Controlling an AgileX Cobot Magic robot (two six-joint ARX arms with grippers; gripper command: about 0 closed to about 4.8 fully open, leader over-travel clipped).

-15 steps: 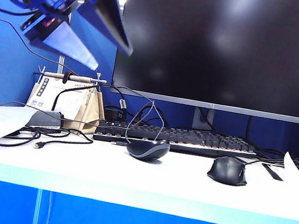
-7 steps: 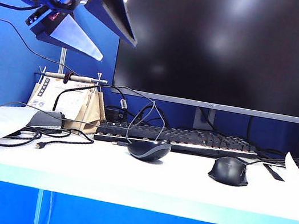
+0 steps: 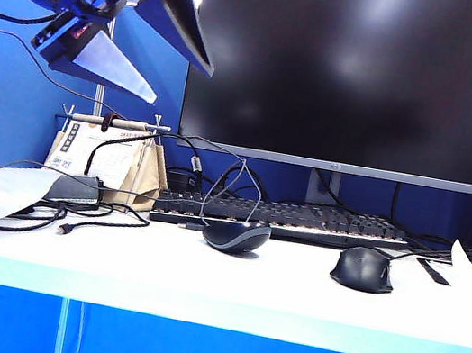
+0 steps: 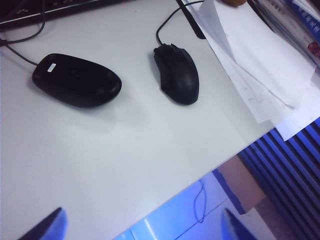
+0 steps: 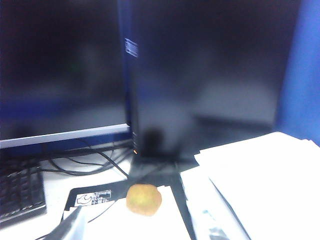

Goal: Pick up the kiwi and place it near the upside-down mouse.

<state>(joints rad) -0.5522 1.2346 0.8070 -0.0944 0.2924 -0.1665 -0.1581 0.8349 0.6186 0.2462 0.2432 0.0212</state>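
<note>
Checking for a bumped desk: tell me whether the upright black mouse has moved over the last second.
No. The upright black mouse stays in front of the keyboard's right end, right of the upside-down mouse; the whole view shifts slightly with it.

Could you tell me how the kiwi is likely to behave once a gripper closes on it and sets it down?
The kiwi looks rounded, nearly egg-shaped, so it may roll if nudged or released carelessly. It lies on white paper, which might slide under a push. Its skin looks matte, so probably not slippery. The left gripper hangs open high up; the right gripper is out of view.
</note>
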